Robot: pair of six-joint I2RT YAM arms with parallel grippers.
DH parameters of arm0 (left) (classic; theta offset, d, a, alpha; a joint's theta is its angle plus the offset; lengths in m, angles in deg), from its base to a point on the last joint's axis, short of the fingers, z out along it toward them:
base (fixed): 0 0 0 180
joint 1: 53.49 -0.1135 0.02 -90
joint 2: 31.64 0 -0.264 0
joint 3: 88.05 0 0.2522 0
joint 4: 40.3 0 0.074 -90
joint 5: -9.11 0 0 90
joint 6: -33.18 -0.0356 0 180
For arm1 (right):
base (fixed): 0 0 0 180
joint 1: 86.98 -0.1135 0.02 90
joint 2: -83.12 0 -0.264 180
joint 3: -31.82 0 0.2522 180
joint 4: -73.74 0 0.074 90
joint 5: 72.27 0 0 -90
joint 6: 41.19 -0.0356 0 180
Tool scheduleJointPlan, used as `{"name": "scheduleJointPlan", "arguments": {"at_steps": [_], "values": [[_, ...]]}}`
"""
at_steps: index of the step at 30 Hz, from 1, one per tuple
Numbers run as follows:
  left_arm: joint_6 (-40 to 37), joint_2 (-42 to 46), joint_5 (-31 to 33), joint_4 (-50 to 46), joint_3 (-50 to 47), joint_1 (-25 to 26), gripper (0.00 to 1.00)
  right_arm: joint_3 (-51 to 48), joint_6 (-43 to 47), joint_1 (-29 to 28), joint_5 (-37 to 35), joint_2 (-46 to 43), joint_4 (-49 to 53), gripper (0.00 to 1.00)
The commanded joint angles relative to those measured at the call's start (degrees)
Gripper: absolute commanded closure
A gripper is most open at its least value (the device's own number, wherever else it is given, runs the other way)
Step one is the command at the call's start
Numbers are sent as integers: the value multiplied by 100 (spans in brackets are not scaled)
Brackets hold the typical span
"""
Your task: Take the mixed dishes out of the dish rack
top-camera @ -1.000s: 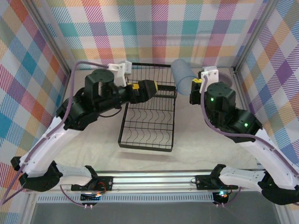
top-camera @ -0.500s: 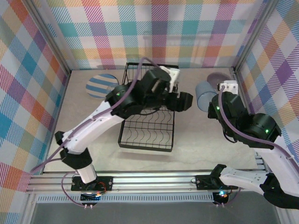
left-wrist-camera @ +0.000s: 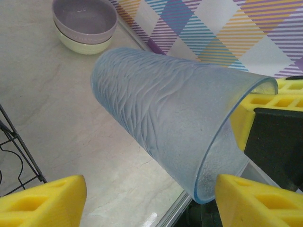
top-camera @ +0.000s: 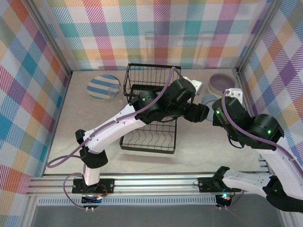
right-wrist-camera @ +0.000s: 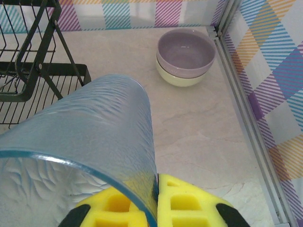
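The translucent grey-blue tumbler (right-wrist-camera: 94, 127) hangs tilted over the table right of the dish rack (top-camera: 150, 116), and my right gripper (right-wrist-camera: 157, 184) is shut on its rim wall. In the left wrist view the tumbler (left-wrist-camera: 165, 113) lies just ahead of my left gripper (left-wrist-camera: 151, 194). Its jaws are open on either side, the right fingertip (left-wrist-camera: 246, 198) close to the rim and the left one well apart from it. From above, the left gripper (top-camera: 201, 113) reaches across the rack to the tumbler (top-camera: 208, 100). A lavender bowl (right-wrist-camera: 185, 49) sits nested in a pale green bowl (right-wrist-camera: 182, 78). A blue-striped plate (top-camera: 103, 87) lies far left.
The stacked bowls (top-camera: 222, 83) stand in the back right corner near the metal frame rail (right-wrist-camera: 246, 118). The rack's tall basket end (top-camera: 149, 78) is at the back. My left arm spans the rack's slotted base. Bare table lies between tumbler and bowls.
My left arm has swung right across the rack until its gripper reached the tumbler, and its jaws have narrowed. The right gripper has kept its hold on the tumbler, moving lower and toward the front right.
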Motion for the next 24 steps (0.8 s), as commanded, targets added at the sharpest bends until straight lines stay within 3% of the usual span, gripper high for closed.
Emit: {"name": "scheduleJointPlan", "arguments": {"at_steps": [1,12,18,24], "values": [[124,-126,214,-147,200,72,32,-13,-137,34,83,-39,-34,100],[317,-346,130,-64,226,72,40,-127,-171,42,280,40,-309,100],[398,-531,349,-297,391,72,53,-165,-158,47,286,107,-384,100],[482,-738,402,-479,625,72,74,-293,-124,51,277,143,-616,100]]}}
